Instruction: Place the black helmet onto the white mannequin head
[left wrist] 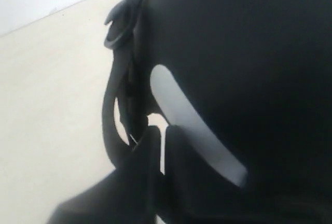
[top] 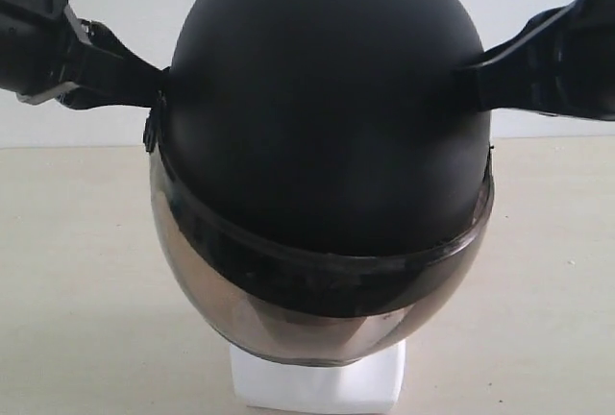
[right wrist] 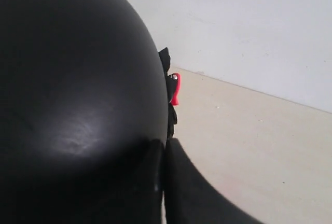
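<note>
The black helmet (top: 327, 117) sits over the white mannequin head, of which only the blocky neck base (top: 317, 388) shows below the smoky visor (top: 288, 329); the face is hidden. My left gripper (top: 159, 84) meets the helmet's left side, and in the left wrist view its fingers (left wrist: 163, 136) stand shut to a thin slit at the rim, beside a strap loop (left wrist: 111, 115). My right gripper (top: 476, 74) presses the right side. Its fingers (right wrist: 165, 146) are shut at the edge of the shell (right wrist: 67, 79).
A beige tabletop (top: 77, 271) spreads round the neck base, with a white wall (top: 96, 127) behind. A small red clip (right wrist: 175, 92) sticks out at the helmet's rim in the right wrist view.
</note>
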You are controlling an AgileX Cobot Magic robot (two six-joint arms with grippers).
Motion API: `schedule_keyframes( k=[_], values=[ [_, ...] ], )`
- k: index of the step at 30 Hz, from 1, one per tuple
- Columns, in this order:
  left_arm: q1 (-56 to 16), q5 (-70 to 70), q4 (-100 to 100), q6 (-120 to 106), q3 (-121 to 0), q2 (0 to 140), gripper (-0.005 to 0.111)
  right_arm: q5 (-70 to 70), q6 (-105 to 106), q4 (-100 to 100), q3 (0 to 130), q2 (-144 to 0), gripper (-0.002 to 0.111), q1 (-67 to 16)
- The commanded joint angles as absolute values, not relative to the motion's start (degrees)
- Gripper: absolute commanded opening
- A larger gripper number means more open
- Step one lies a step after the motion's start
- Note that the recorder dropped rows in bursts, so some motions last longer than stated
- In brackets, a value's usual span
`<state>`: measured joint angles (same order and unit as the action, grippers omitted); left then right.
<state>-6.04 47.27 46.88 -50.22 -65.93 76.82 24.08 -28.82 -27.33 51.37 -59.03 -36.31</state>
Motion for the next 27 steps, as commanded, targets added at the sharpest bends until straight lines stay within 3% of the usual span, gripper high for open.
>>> schedule_keyframes(
  k=[1, 27],
  values=[
    [-6.2, 48.2, 48.2, -51.1, -63.9, 76.7, 0.004, 19.4, -23.6, -21.3, 52.1, -60.0, 0.000, -36.5],
    [-6.2, 41.4, 49.5, -52.5, -60.6, 79.5, 0.004, 25.3, -15.7, -16.8, 59.1, -59.5, 0.000, -36.6]
  ],
)
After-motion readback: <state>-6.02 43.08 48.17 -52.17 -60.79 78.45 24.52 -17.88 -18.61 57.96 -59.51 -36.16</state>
